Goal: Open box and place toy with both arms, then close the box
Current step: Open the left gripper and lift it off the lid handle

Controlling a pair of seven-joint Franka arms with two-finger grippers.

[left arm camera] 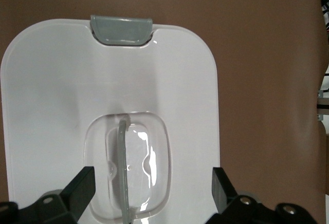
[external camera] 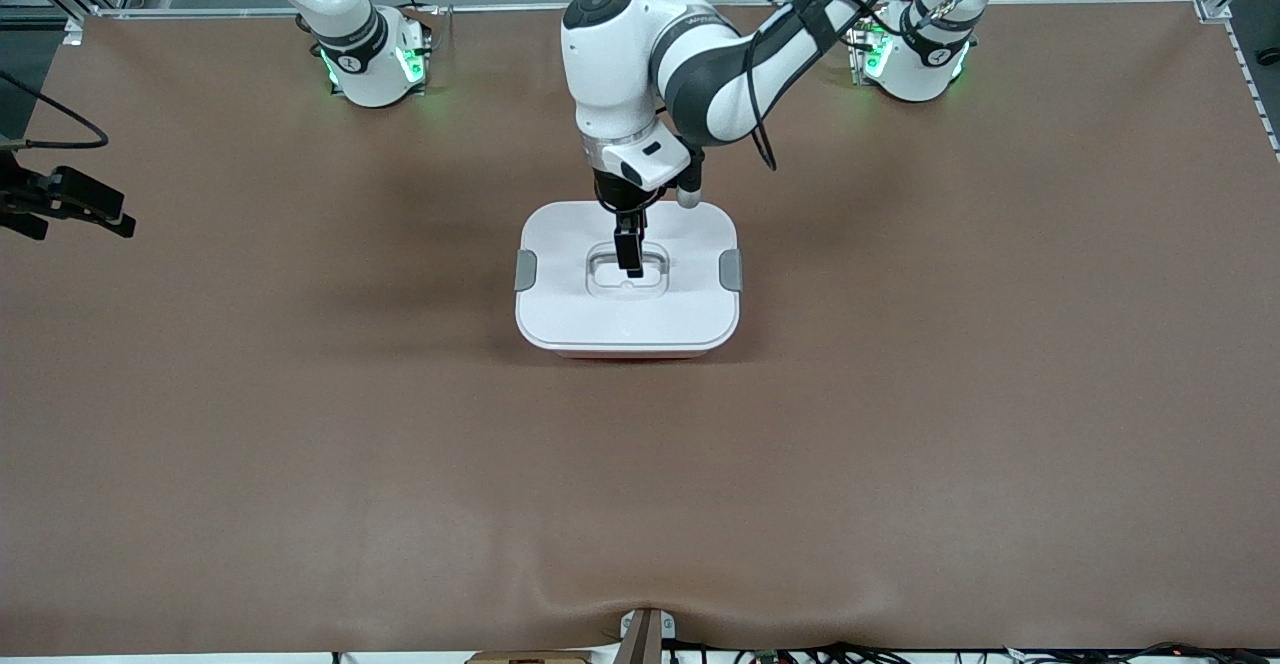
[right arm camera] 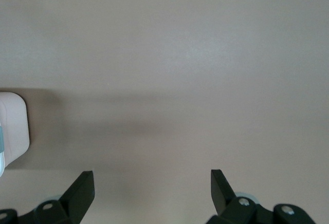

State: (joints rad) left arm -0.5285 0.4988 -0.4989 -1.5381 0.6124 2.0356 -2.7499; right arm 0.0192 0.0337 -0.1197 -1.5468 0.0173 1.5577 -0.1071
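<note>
Left pincer over box, spread wide, brown table.

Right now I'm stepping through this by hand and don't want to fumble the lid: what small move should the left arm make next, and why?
Probably keep the left gripper open and draw it away from the box. Its fingers stand open well above the handle in the recess of the white lid, and the lid sits on the box with both grey clips down. The right gripper waits open over bare table.

white lid, grey clips, pink tub, brown table
</note>
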